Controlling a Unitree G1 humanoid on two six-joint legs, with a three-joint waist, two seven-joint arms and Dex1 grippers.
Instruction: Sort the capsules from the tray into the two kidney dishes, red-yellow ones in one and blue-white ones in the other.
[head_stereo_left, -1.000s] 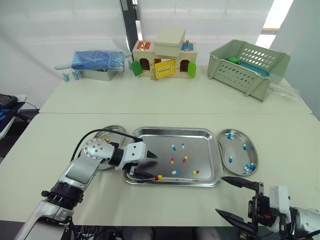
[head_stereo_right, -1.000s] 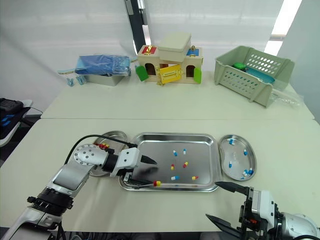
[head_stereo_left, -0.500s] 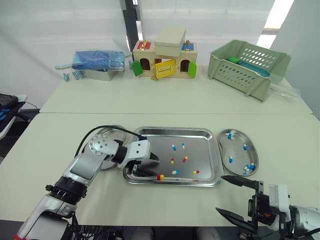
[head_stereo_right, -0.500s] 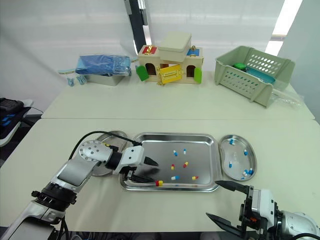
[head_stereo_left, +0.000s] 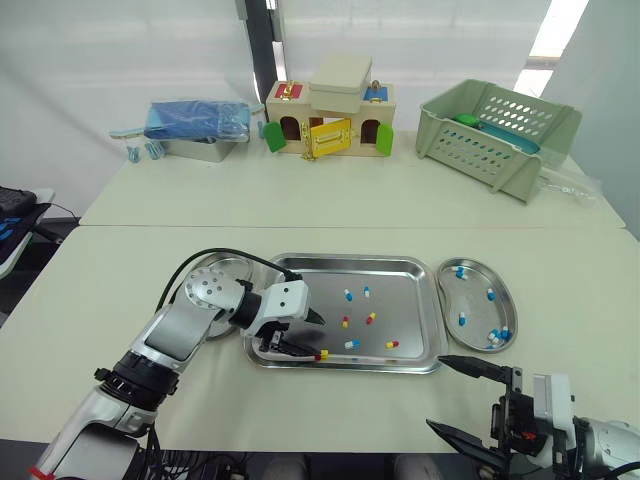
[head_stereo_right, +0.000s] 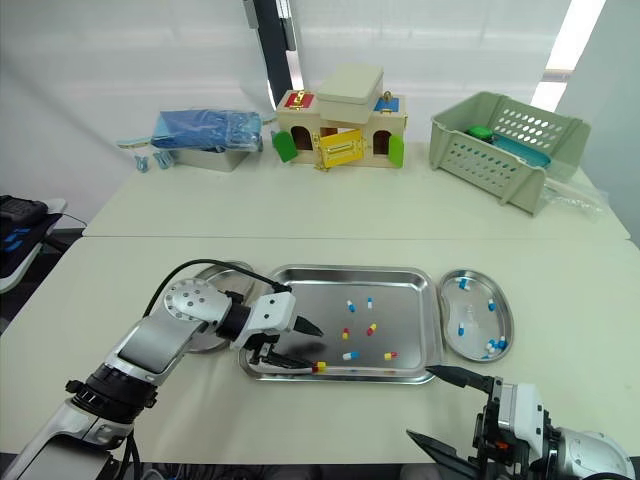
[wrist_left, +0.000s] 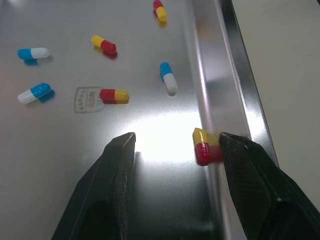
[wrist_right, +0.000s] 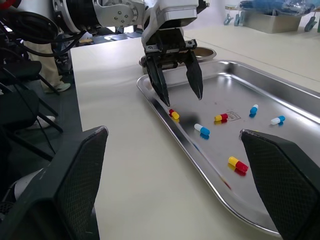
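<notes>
The left gripper (head_stereo_left: 314, 336) hangs with its jaws about half open over the steel tray (head_stereo_left: 350, 261), at about 7 o'clock of the tray's floor. Between its fingers lies a red-yellow capsule (wrist_left: 201, 146), pressed lengthwise against the tray's near wall and close beside one finger, well apart from the other. The rest of the capsules lie scattered around the tray's middle. The kidney dish (head_stereo_left: 476, 306) at the tray's 3 o'clock holds blue-white ones, so this capsule probably belongs in the other dish (head_stereo_left: 226, 266) at 9 o'clock. It looks very light and smooth, likely to skid or roll on polished metal, with a thin shell that a hard squeeze could dent. The best hold is probably gentle and across its waist, where the colours meet, though the wall crowds one side. The right gripper (head_stereo_left: 437, 392) waits wide open at the tray's 5 o'clock, off the tray.
</notes>
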